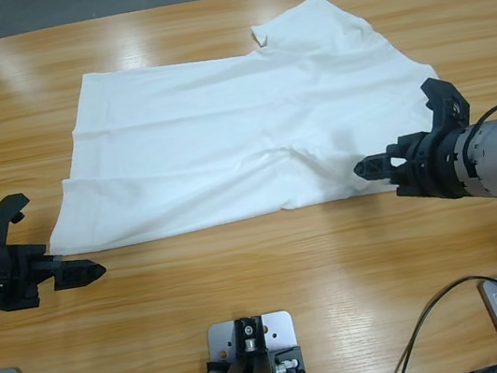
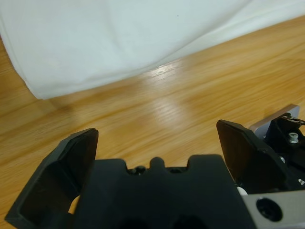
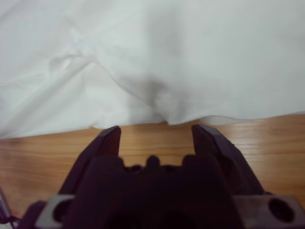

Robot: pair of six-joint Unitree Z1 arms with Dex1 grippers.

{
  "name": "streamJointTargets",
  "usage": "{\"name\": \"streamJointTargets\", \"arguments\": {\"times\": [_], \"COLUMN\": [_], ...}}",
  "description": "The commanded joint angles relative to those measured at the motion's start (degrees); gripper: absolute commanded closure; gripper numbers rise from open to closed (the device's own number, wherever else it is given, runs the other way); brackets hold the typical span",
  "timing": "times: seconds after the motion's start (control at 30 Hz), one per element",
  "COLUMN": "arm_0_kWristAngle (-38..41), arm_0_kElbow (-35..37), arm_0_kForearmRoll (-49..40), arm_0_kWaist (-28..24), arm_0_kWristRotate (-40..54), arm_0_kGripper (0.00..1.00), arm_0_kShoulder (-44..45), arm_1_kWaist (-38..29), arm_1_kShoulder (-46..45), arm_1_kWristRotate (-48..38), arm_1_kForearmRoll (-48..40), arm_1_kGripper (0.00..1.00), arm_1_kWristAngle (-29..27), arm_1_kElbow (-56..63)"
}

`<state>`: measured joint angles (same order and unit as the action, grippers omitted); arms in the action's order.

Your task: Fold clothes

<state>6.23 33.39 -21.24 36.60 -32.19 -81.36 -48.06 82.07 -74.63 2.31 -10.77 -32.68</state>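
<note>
T-shirt (image 1: pixel 241 140): white, spread mostly flat on the wooden table (image 1: pixel 272 277), lying between my two pincers and beyond their tips. Left pincer (image 1: pixel 47 239): jaws spread wide, nothing between them. It sits low over bare wood just outside the lower corner of the cloth on its own side; in the left wrist view that corner (image 2: pixel 40 90) lies ahead and slightly to one side of the jaw tips, apart from them, with a strip of table in between. Right pincer (image 1: pixel 405 128): jaws likewise wide apart and holding nothing. One tip points at the garment's near edge where the fabric narrows toward a sleeve; the other jaw is level beside the first. In the right wrist view the hem (image 3: pixel 190 119) runs straight across just ahead of both jaw tips, lifted into a small arch at one spot, and I cannot tell whether either tip touches it. Creases run diagonally through the cloth directly in front of my right pincer, gathering into a pucker (image 3: pixel 66 59) off to one side. At the far edge of the cloth from both pincers, one corner (image 1: pixel 261 35) is turned over.
</note>
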Motion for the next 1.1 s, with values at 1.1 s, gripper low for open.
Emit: {"name": "streamJointTargets", "arguments": {"times": [1.1], "arm_0_kWristAngle": [0.71], "arm_0_kElbow": [-0.92], "arm_0_kForearmRoll": [-0.56], "arm_0_kWaist": [0.33], "arm_0_kWristRotate": [-0.24], "arm_0_kGripper": [0.036], "arm_0_kShoulder": [-0.12], "arm_1_kWaist": [-0.54], "arm_1_kShoulder": [11.78], "arm_1_kWristRotate": [-0.65], "arm_1_kForearmRoll": [-10.92], "arm_1_kGripper": [0.478], "arm_1_kWristAngle": [2.21], "arm_1_kElbow": [4.38]}}
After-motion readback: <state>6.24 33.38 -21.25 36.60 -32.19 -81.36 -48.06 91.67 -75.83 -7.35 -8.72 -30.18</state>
